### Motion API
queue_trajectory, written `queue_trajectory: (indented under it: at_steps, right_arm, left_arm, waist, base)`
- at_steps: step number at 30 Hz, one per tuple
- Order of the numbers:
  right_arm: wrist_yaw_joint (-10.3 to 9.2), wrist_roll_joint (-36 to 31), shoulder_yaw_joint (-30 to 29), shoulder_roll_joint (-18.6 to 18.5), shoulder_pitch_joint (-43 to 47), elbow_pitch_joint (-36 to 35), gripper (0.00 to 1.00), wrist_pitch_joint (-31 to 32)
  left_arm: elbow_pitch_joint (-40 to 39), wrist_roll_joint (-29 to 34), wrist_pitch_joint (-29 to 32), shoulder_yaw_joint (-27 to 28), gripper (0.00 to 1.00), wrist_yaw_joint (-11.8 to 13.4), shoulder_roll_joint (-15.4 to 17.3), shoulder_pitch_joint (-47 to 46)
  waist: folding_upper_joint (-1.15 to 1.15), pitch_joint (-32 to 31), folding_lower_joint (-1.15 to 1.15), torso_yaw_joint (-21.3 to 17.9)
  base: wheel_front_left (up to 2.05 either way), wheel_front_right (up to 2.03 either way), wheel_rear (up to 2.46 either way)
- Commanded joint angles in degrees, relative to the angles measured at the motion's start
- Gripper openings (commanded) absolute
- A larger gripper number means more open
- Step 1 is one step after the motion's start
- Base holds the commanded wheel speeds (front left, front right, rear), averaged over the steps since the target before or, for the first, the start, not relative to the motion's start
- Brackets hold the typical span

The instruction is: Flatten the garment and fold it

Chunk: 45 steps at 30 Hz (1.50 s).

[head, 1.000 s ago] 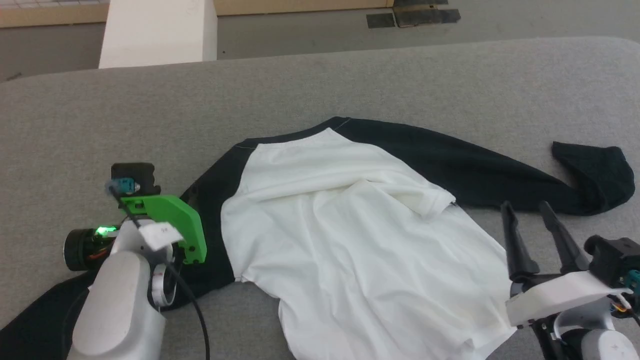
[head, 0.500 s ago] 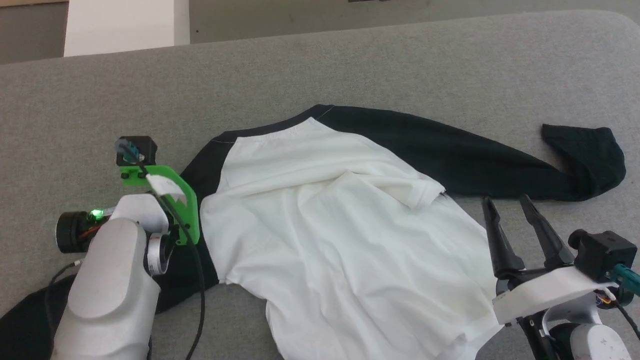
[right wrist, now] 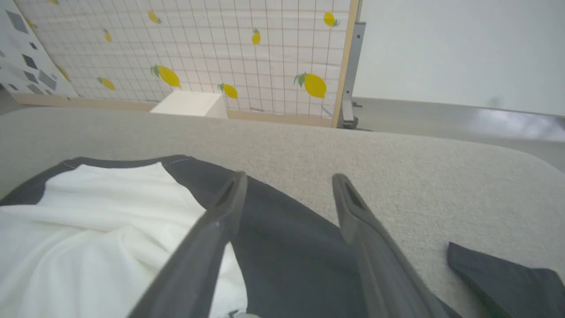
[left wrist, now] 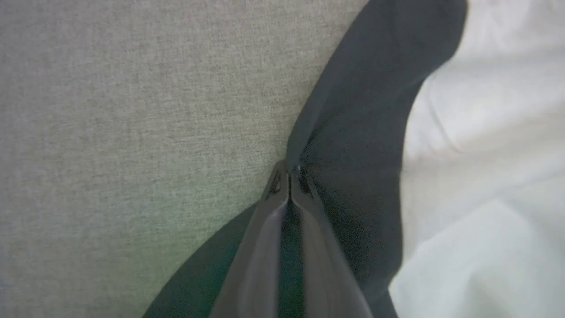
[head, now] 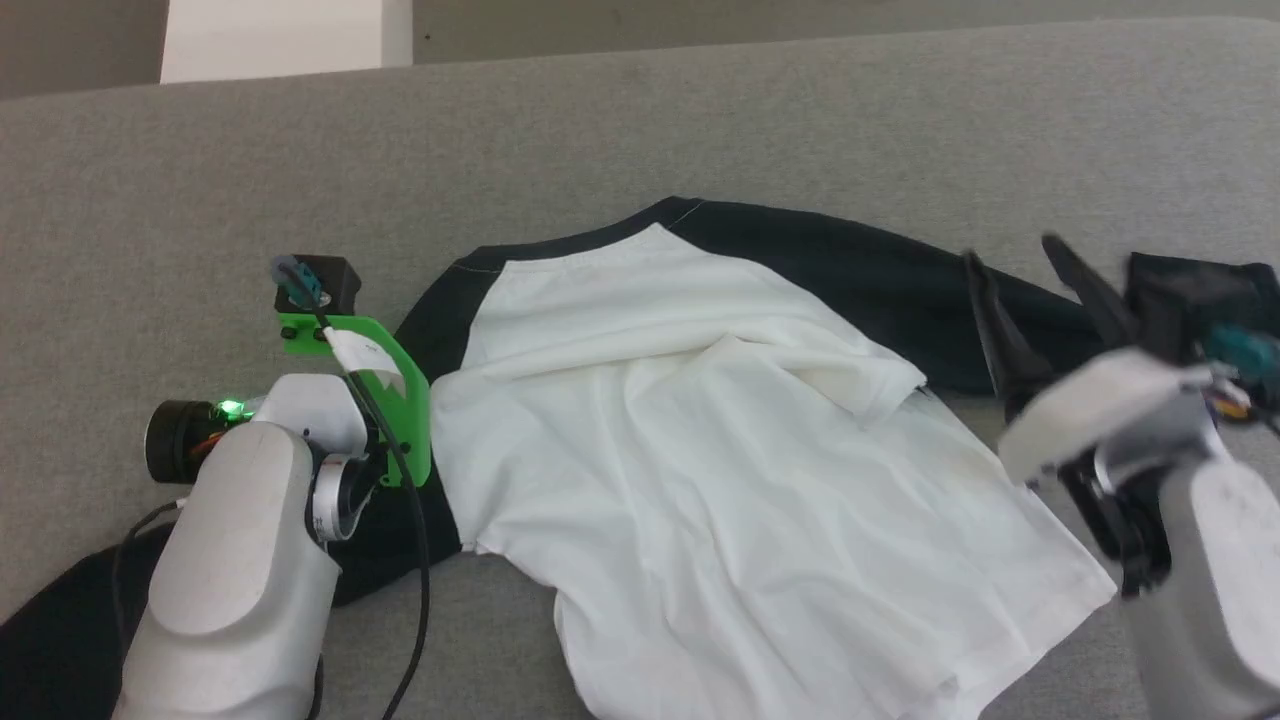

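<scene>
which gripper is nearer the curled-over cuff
Right. The right gripper hovers open over the black sleeve, just short of the cuff; the left gripper is across the shirt, shut on the other sleeve.

Looks like a robot test lab. Big grey fabric-covered table [head: 700,120], with a lemon-printed grid partition [right wrist: 247,53] far behind. Plain white box [right wrist: 190,104] on the bare grey floor [right wrist: 441,119].
</scene>
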Motion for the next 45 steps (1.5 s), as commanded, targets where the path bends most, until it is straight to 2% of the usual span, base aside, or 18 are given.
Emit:
queue_trajectory:
  at_steps: [1,10,17,22,23,25,26,27,30,36,38,42,45]
  right_arm:
    - [-0.09,0.01,1.28,-0.55,-3.52,2.19,1.00,1.01]
    - [-0.09,3.29,12.28,-3.82,-23.20,22.96,1.00,8.78]
    - [-0.09,4.02,17.07,-4.09,-30.43,34.16,1.00,16.71]
    - [-0.09,4.56,18.90,-3.98,-32.27,39.81,1.00,25.99]
    - [-0.09,4.71,19.27,-3.93,-32.41,40.48,0.74,28.17]
    - [-0.09,4.98,19.75,-3.90,-32.51,41.20,0.28,31.59]
    - [-0.09,5.03,19.91,-3.94,-32.50,41.27,0.17,32.67]
    - [-0.09,5.11,20.13,-4.03,-32.43,41.16,0.00,33.73]
    - [-0.09,5.41,20.08,-4.34,-32.21,40.00,0.00,33.88]
    - [-0.09,7.00,20.19,-4.99,-31.20,35.40,0.00,26.38]
    - [-0.09,7.81,20.98,-5.79,-31.20,33.54,0.00,24.48]
    - [-0.09,9.73,24.08,-8.61,-32.37,29.11,0.00,23.48]
    - [-0.09,10.91,25.63,-11.58,-34.59,25.39,0.00,24.16]
  left_arm:
    - [0.99,-0.37,0.57,-1.01,0.00,-0.43,-0.78,1.59]
    - [-0.36,-0.85,-1.22,-2.41,0.00,-1.13,-2.85,-2.29]
    - [0.27,-1.25,-2.63,-3.38,0.00,-1.46,-4.31,-3.98]
    - [0.98,-1.67,-3.26,-3.62,0.00,-1.59,-4.57,-4.26]
    - [1.14,-1.79,-3.28,-3.65,0.00,-1.64,-4.53,-4.23]
    - [1.34,-1.94,-3.32,-3.67,0.00,-1.70,-4.37,-4.18]
    - [1.42,-2.04,-3.32,-3.68,0.00,-1.74,-4.33,-4.14]
    - [1.55,-2.21,-3.18,-3.73,0.00,-1.86,-4.27,-4.09]
    - [1.60,-2.47,-3.10,-3.92,0.00,-2.19,-4.07,-4.07]
    - [-0.14,-3.52,-9.04,-3.94,0.00,-6.19,-2.59,-4.82]
    - [-0.96,-2.84,-10.83,-4.26,0.00,-7.34,-0.81,-5.69]
    - [-4.26,-7.81,-13.46,-2.03,0.00,-9.19,-0.38,-7.88]
    - [-8.19,-9.61,-14.32,-1.70,0.00,-9.92,1.37,-10.82]
  waist:
    - [0.43,1.20,0.00,1.36]
    - [0.43,5.18,0.00,5.88]
    - [0.43,7.21,0.00,8.28]
    - [0.43,7.57,0.00,8.74]
    - [0.43,7.58,0.00,8.71]
    - [0.43,7.60,0.00,8.58]
    - [0.43,7.57,0.00,8.50]
    - [0.43,7.54,0.00,8.40]
    - [0.43,7.46,0.00,8.07]
    - [0.43,6.20,0.00,6.88]
    - [0.43,5.57,0.00,6.38]
    - [0.43,4.46,0.00,5.01]
    - [0.43,4.17,0.00,4.05]
  base:
    - [0.00,0.00,0.00]
    - [0.00,0.00,0.00]
    - [0.00,0.00,0.00]
    - [0.00,0.00,0.00]
    - [0.00,0.00,0.00]
    - [0.00,0.00,0.00]
    - [0.00,0.00,0.00]
    - [0.00,0.00,0.00]
    - [0.00,0.00,0.00]
    - [0.00,0.00,0.00]
    - [0.00,0.00,0.00]
    - [0.00,0.00,0.00]
    - [0.00,0.00,0.00]
